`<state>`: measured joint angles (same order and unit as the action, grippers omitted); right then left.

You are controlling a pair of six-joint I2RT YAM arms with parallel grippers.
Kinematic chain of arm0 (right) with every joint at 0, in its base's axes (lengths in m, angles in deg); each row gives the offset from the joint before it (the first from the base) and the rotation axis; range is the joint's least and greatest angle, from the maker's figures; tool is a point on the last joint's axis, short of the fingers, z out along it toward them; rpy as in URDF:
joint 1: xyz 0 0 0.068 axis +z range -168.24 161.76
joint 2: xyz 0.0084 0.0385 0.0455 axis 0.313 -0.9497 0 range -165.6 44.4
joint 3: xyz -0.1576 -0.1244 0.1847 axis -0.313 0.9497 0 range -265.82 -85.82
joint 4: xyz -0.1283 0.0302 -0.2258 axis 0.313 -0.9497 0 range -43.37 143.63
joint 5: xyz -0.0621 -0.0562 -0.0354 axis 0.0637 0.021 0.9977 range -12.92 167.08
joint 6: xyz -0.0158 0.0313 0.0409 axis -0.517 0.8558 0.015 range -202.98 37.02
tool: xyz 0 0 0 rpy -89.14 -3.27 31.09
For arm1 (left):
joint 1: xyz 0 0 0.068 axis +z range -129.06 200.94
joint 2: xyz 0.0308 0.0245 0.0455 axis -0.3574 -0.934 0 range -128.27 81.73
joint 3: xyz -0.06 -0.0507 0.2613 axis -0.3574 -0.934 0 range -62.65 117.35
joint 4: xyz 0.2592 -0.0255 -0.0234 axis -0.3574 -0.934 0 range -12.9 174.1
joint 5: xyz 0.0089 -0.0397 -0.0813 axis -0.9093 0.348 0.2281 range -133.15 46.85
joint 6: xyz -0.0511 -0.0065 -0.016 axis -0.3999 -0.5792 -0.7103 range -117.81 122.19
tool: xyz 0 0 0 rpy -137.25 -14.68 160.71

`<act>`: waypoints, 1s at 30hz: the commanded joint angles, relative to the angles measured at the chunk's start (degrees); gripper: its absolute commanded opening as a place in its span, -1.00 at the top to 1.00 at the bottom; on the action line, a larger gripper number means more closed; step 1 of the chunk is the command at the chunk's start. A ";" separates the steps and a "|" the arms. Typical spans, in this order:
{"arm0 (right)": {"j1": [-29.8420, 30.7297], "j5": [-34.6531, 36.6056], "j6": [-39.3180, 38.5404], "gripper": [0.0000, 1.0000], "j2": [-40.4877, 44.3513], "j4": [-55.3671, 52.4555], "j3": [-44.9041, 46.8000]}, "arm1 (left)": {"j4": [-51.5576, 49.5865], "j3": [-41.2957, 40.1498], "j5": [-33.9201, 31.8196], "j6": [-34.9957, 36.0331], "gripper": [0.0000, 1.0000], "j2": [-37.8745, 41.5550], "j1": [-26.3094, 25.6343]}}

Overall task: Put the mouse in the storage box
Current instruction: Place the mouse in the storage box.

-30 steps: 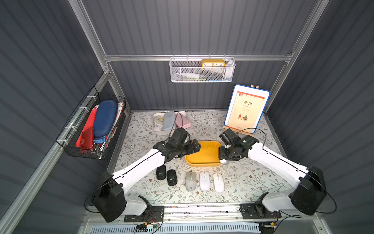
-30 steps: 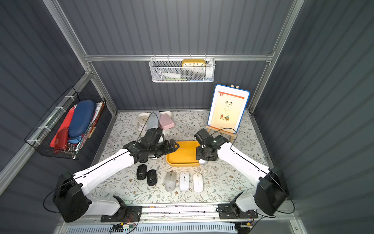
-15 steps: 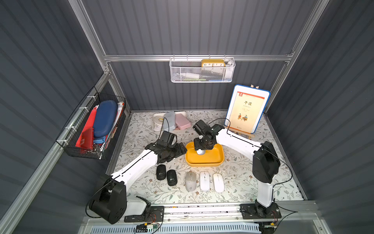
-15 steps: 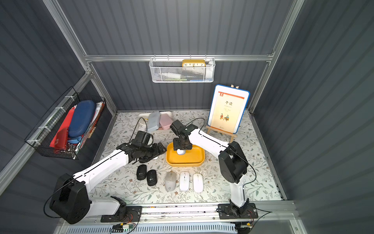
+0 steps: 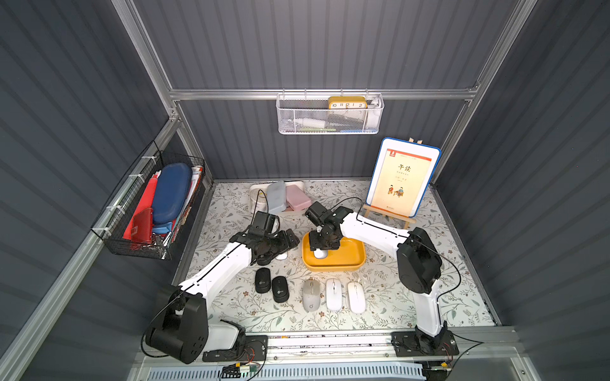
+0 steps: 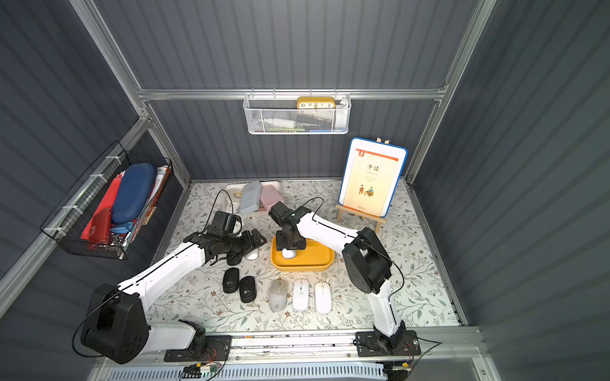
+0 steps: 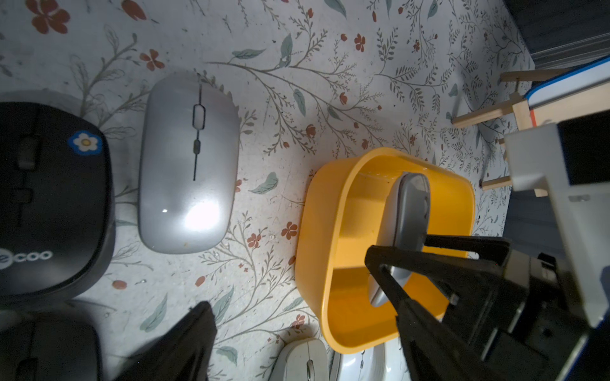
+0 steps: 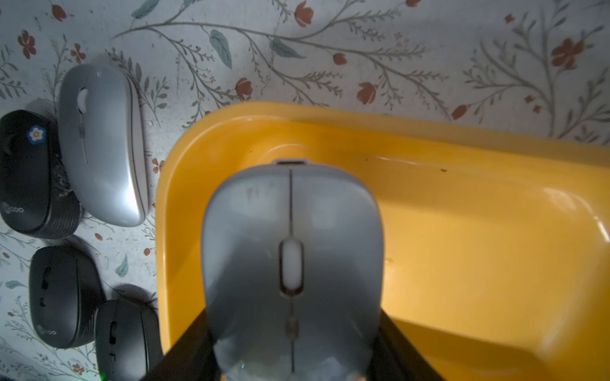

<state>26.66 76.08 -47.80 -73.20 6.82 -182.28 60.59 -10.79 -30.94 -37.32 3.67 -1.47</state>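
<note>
Grip logged at right gripper: pinched on grey mouse across its narrow flanks, toward the tail half, with buttons and wheel facing up. Probably taken that way to let the black fingers drop inside the walls without fouling them, and to land the mouse right way up. Hung within the storage box, at its 9 o'clock end, close to that end wall. Could not tell whether belly or tail touched the floor. Pointed nose to 12 o'clock and tail to 6 o'clock. Set long axis across the short way of the tub, itself stretched from 9 to 3, which looked a comfortable fit with room to spare toward 3 o'clock. Judged as the release step, with only lowering it further, letting go and lifting clear left to do. Found left gripper spread wide and empty, just outside the box at 9 o'clock, near a silver mouse lying alongside a black mouse. Likely parked there to stay out of the way, or staged for another pick. Counted a row of five mice at 6 o'clock of the box, all lying 12 to 6.
</note>
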 commanded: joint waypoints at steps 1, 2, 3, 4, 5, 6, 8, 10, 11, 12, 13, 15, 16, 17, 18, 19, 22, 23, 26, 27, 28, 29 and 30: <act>0.10 -0.75 2.91 -0.11 -1.79 -1.31 -1.34 | 0.83 -0.64 1.82 2.81 -0.80 1.26 0.09; 0.17 -1.21 3.25 -0.11 -1.96 -1.21 -1.28 | 0.84 -0.60 2.20 2.85 -0.80 1.57 0.09; 0.22 -1.66 3.64 -0.10 -2.21 -1.26 -1.22 | 0.77 -0.57 2.35 2.94 -0.80 1.92 0.12; 0.30 -1.89 3.88 -0.11 -2.47 -1.36 -1.21 | 0.58 -0.46 2.36 3.07 -0.80 2.20 0.09; 0.38 -1.75 4.17 -0.11 -2.69 -1.41 -1.10 | 0.33 -0.44 2.29 3.36 -0.80 2.59 0.10; 0.36 -1.77 4.37 -0.11 -2.96 -1.29 -1.09 | 0.18 -0.48 2.34 3.64 -0.80 2.90 0.09; 0.37 -1.47 4.65 -0.11 -3.54 -1.20 -1.32 | 0.25 -0.81 2.60 4.36 -0.80 3.43 0.10; 0.36 -1.13 4.71 -0.11 -4.49 -1.73 -2.16 | 0.96 -1.43 3.15 4.73 -0.80 3.40 0.09; 0.36 -0.80 4.53 -0.11 -4.97 -2.38 -2.90 | 1.38 -1.81 3.73 4.79 -0.80 3.14 0.11; 0.36 -0.37 4.74 -0.11 -5.43 -2.55 -3.28 | 1.90 -2.14 4.40 4.83 -0.80 2.80 0.09; 0.36 -0.30 4.82 -0.11 -5.57 -2.24 -3.42 | 2.19 -2.68 5.95 5.06 -0.80 2.58 0.05; 0.36 -0.58 4.81 -0.11 -6.55 -2.40 -4.17 | 3.69 -4.29 6.06 3.50 -0.81 2.61 0.09; 0.36 -0.60 4.81 -0.12 -7.04 -2.78 -4.78 | 4.94 -5.33 7.03 2.81 -0.81 2.72 0.09; 0.36 -0.85 4.72 -0.12 -7.56 -3.06 -5.34 | 6.28 -6.28 7.92 2.10 -0.81 2.83 0.09; 0.36 -0.92 4.73 -0.12 -7.93 -3.08 -5.49 | 7.00 -6.75 8.03 1.60 -0.81 2.68 0.11; 0.36 -0.94 4.70 -0.12 -8.11 -3.04 -5.62 | 7.16 -6.96 7.98 1.39 -0.81 2.45 0.09; 0.36 0.18 4.55 -0.14 -8.41 -2.98 -5.65 | 6.90 -6.81 7.94 1.83 -0.81 2.38 0.09; 0.36 0.14 4.55 -0.14 -8.56 -2.96 -5.76 | 6.81 -6.86 7.96 1.93 -0.81 2.59 0.10; 0.37 -0.68 5.20 -0.16 -9.20 -2.29 -5.80 | 6.66 -6.71 7.93 1.81 -0.81 3.17 0.09; 0.41 -1.06 5.44 -0.16 -9.52 -2.08 -5.75 | 6.63 -6.53 7.99 1.73 -0.81 3.31 0.09; 0.37 -1.45 5.64 -0.16 -9.90 -1.96 -5.89 | 6.55 -6.42 7.96 1.79 -0.81 3.42 0.09; 0.39 -1.74 5.73 -0.16 -10.23 -1.88 -5.91 | 6.54 -6.32 8.06 1.62 -0.81 3.59 0.09; 0.36 -1.97 5.89 -0.16 -10.60 -1.94 -6.13 | 6.90 -6.40 8.35 1.20 -0.82 3.85 0.09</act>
<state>26.82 74.62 -42.95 -81.81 5.51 -186.87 66.58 -17.59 -23.79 -35.26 5.97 -1.47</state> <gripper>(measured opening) 0.625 0.908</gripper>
